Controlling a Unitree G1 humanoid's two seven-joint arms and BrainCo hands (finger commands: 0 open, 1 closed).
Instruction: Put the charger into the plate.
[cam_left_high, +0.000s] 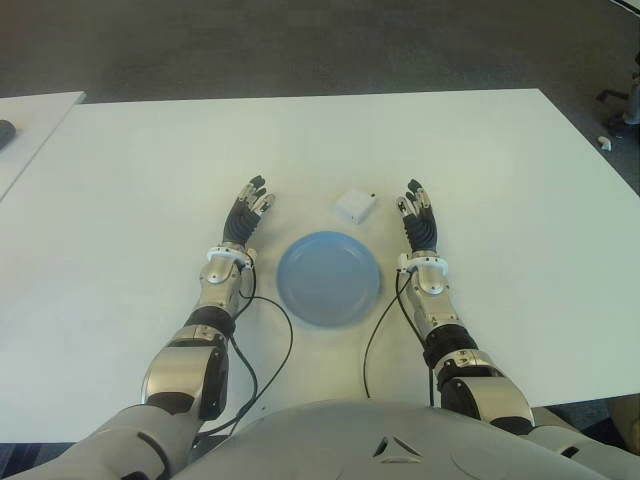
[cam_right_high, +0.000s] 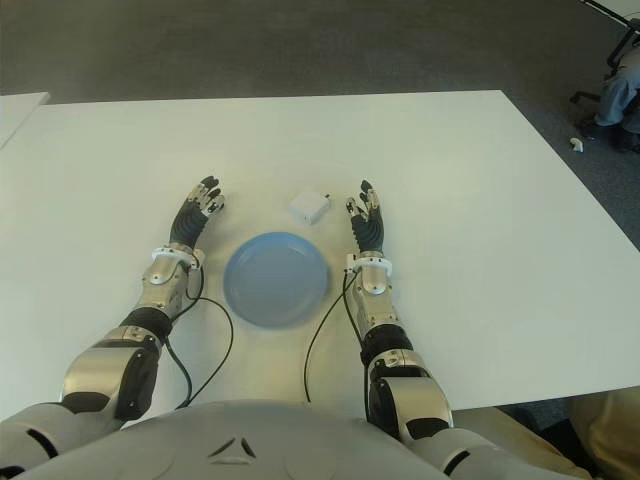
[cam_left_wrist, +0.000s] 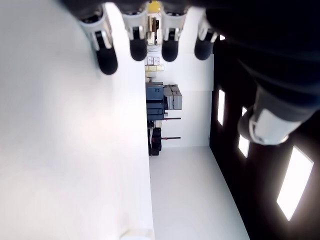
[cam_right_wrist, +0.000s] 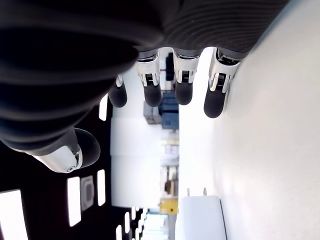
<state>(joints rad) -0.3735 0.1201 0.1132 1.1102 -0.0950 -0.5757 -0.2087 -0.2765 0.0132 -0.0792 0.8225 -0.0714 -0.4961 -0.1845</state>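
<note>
A small white charger (cam_left_high: 355, 205) lies on the white table (cam_left_high: 500, 170), just beyond the far right rim of a round blue plate (cam_left_high: 328, 277). The plate holds nothing. My right hand (cam_left_high: 418, 220) shows to the right of the charger, fingers stretched out and holding nothing; its wrist view shows the charger (cam_right_wrist: 200, 220) with two prongs close by. My left hand (cam_left_high: 248, 212) shows to the left of the plate, fingers also extended and empty.
Black cables (cam_left_high: 262, 350) run from both wrists along the table near my body. Another table's edge (cam_left_high: 40, 110) stands at the far left. Dark carpet (cam_left_high: 320, 45) lies beyond the table's far edge.
</note>
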